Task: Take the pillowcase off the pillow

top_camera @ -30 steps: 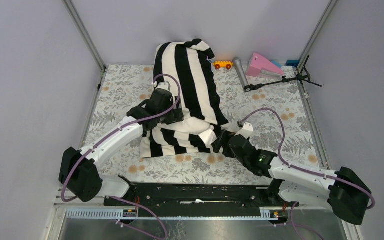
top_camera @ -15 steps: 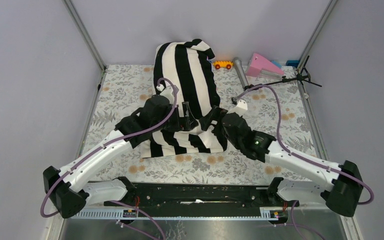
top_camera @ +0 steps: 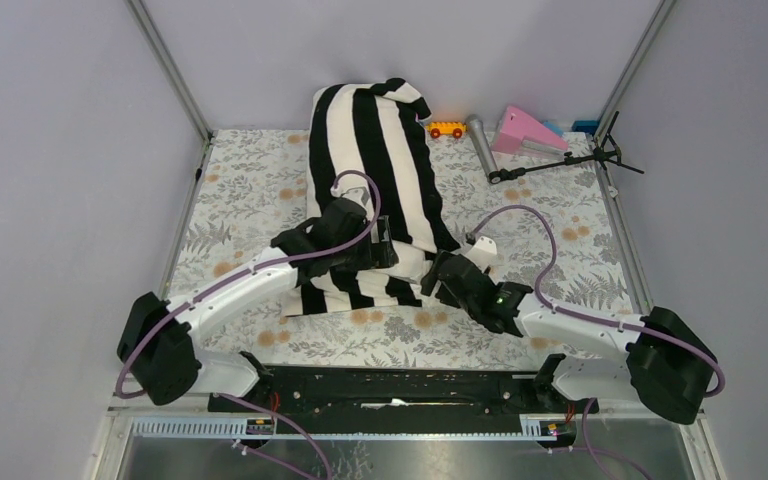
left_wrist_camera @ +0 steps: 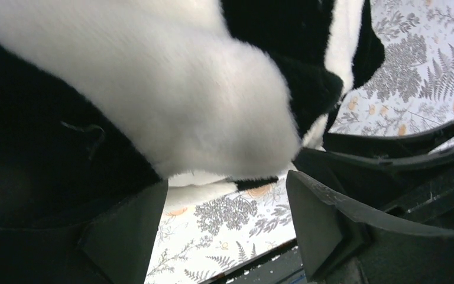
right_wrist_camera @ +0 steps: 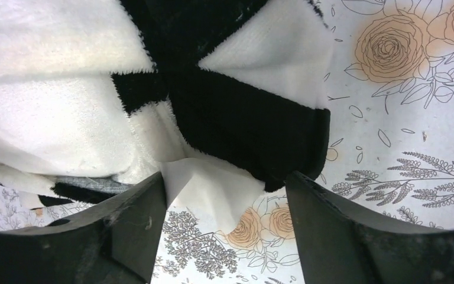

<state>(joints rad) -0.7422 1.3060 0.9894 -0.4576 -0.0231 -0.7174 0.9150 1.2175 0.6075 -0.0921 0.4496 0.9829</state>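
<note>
Found pillowcase (top_camera: 375, 150) lengthwise along worktop (top_camera: 250, 200), flowered surface showing both sides. Saw left tool (left_wrist_camera: 223, 192) spread wide at near hem, right tool (right_wrist_camera: 226, 177) likewise released, straddling cream pillow (right_wrist_camera: 207, 192) corner poking past hem edge

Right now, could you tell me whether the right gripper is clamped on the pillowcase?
No, the right gripper has its fingers wide apart over the pillowcase.
</note>
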